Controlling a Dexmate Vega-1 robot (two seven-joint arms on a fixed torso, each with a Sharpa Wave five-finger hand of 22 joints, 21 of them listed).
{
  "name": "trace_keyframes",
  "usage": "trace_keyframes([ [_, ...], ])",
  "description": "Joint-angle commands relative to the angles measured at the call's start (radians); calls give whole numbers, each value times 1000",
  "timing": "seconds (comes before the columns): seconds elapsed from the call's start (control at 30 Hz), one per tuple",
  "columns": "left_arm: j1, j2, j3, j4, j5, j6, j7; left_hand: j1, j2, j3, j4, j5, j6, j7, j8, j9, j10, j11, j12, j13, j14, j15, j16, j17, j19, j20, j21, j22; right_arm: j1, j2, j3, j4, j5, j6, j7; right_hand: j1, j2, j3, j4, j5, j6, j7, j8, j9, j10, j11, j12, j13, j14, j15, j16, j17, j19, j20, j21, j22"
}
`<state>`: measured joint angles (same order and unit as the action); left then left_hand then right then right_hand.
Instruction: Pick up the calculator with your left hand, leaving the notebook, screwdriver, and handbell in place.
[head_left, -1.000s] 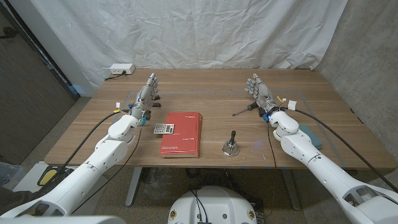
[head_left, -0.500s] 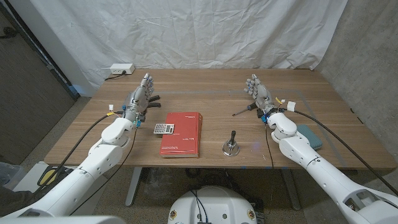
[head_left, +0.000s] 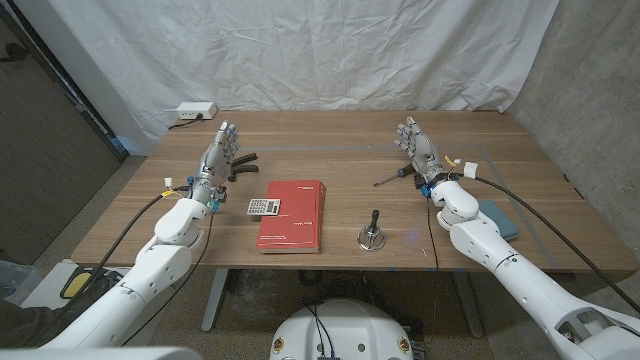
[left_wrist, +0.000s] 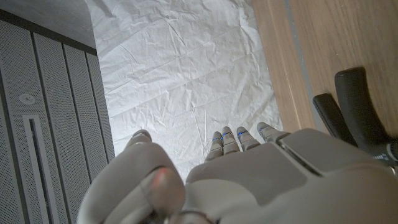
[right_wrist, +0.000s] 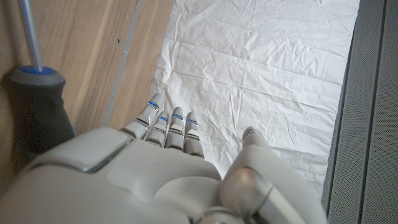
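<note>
The small grey calculator (head_left: 262, 207) lies partly on the red notebook (head_left: 293, 215), sticking out over its left edge. My left hand (head_left: 218, 156) stands open behind and to the left of the calculator, fingers pointing away, holding nothing; its palm side shows in the left wrist view (left_wrist: 249, 180). The handbell (head_left: 372, 233) stands upright right of the notebook. The screwdriver (head_left: 392, 178) lies beside my open right hand (head_left: 421, 152). Its dark handle (right_wrist: 34, 112) sits close against that hand (right_wrist: 143, 180) in the right wrist view.
A black two-armed thing (head_left: 243, 163) lies on the table just right of my left hand, also seen as black handles (left_wrist: 351, 106). A white power box (head_left: 195, 111) sits at the back left. A teal pad (head_left: 498, 216) lies by my right forearm.
My left hand and forearm have shifted to the left, a little farther from the calculator. The right hand and the objects have not moved.
</note>
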<state>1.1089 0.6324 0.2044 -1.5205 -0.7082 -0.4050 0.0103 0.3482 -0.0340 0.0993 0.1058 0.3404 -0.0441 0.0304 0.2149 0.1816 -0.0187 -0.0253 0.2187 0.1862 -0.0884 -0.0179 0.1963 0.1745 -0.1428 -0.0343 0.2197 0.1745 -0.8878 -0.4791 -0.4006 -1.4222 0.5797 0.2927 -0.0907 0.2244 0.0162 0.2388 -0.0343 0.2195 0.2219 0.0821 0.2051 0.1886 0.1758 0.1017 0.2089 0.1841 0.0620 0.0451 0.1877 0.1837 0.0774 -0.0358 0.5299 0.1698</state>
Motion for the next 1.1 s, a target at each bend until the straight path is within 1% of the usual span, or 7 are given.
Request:
trace_keyframes([
  [0.03,47,-35,-18,4,36,-110,18,17,6,1,-4,6,17,-3,6,3,17,-8,8,-1,16,-5,5,3,2,-54,-5,4,-21,5,10,-20,-19,36,-30,9,1,4,-8,3,7,-2,-1,1,-9,-1,-3,2,-10,1,-5,2,-8,-13,-6,4],
  [0.13,58,-29,-21,5,38,-112,15,27,12,1,-8,7,41,-5,10,3,40,-11,12,-1,41,-8,8,3,37,-61,5,4,-23,4,10,-24,-20,34,-30,10,1,4,-8,3,6,-2,-2,1,-9,-2,-3,2,-10,0,-5,2,-7,-13,-7,4],
  [0.47,73,-21,-29,31,31,-148,-26,35,16,1,-12,9,56,-5,11,3,51,-14,12,-1,51,-10,7,3,56,-67,8,4,-17,7,3,-17,-19,27,-20,13,3,4,-11,3,7,-3,-3,2,0,-4,1,2,1,-1,1,2,5,-16,-9,5],
  [0.6,87,-31,-35,34,47,-172,-6,42,17,0,-15,10,64,-5,10,3,62,-16,12,-1,67,-14,8,3,80,-72,14,4,-18,10,2,-16,-21,33,-22,13,3,4,-11,2,4,-3,-4,2,4,-3,3,2,3,-1,2,2,9,-17,-10,5],
  [0.63,93,-23,-37,27,48,-166,-4,44,17,-1,-16,10,66,-5,10,3,65,-17,12,-1,71,-15,9,3,87,-76,16,5,-19,10,3,-18,-21,34,-23,13,3,4,-11,2,1,-2,-5,2,4,-5,3,2,4,-2,3,2,9,-16,-11,5],
  [0.8,116,-17,-43,16,69,-168,18,49,17,-3,-18,12,81,-4,12,3,80,-18,14,0,90,-17,12,4,104,-80,19,5,-27,-6,6,-51,-28,20,-31,13,4,3,-12,2,-4,3,-8,2,6,-4,4,2,7,0,4,2,10,-15,-13,5],
  [1.1,189,17,-75,-61,116,-158,76,53,17,-5,-20,13,89,-5,12,3,90,-22,14,0,96,-17,10,4,112,-80,19,6,-55,-58,23,-143,-32,-40,-57,12,4,2,-12,2,-2,5,-7,2,10,-1,6,2,9,1,5,2,12,-15,-17,5],
])
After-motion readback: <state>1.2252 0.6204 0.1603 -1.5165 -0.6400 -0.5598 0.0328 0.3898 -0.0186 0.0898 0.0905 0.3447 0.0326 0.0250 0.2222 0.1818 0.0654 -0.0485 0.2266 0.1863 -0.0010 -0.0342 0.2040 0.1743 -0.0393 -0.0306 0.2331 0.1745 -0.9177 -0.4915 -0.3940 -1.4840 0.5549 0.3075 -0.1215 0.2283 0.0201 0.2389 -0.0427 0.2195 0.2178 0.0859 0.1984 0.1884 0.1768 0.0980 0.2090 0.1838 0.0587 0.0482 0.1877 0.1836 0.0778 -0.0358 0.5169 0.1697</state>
